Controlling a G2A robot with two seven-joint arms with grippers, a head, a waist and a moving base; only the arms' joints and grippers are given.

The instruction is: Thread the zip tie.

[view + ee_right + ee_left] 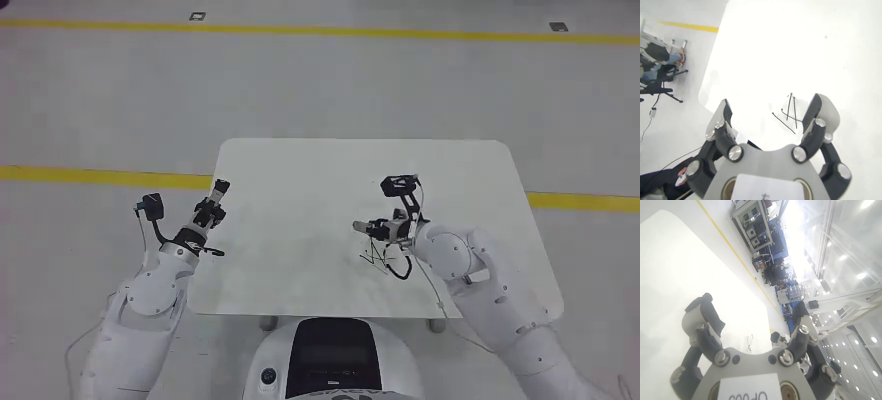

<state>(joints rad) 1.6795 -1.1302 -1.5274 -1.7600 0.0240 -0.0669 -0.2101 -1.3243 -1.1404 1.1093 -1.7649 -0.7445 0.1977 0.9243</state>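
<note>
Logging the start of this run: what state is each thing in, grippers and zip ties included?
Zip ties: loose on the table, straight, unthreaded, some crossed.
Left gripper: open, empty.
Right gripper: open, empty, above the ties.

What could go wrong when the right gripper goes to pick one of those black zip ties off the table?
1. The zip ties lie crossed over each other, so the open right gripper might pinch two or drag the pile.
2. They are thin and flat on the table, so the fingers could slide over them without catching any.
3. The left gripper, also open, sits far from the ties, so bringing it in for threading may be awkward.
</note>
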